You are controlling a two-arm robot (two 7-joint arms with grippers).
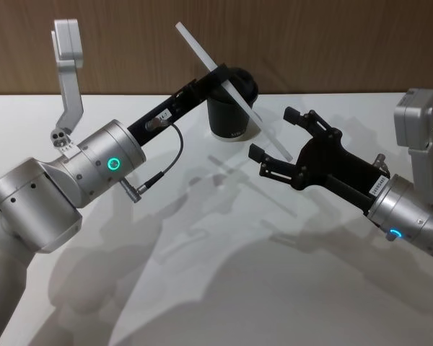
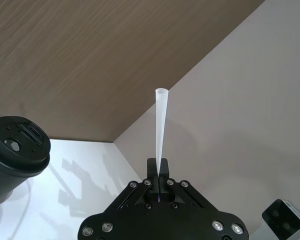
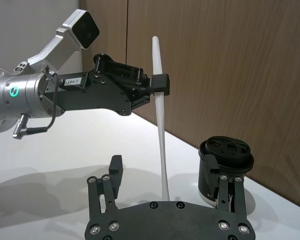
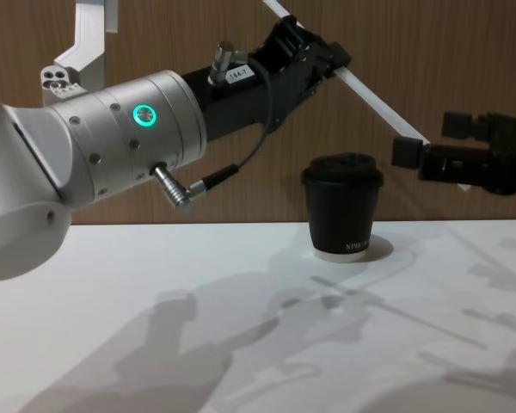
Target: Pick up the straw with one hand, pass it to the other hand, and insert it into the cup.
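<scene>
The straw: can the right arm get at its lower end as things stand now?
Probably yes. The right gripper is open and the lower end of the straw lies between its jaws. The left gripper holds the straw higher up, and the cup stands farther back, out of the way.

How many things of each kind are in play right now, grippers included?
white straw: 1
black lidded cup: 1
grippers: 2 (left gripper, right gripper)
Total: 4
</scene>
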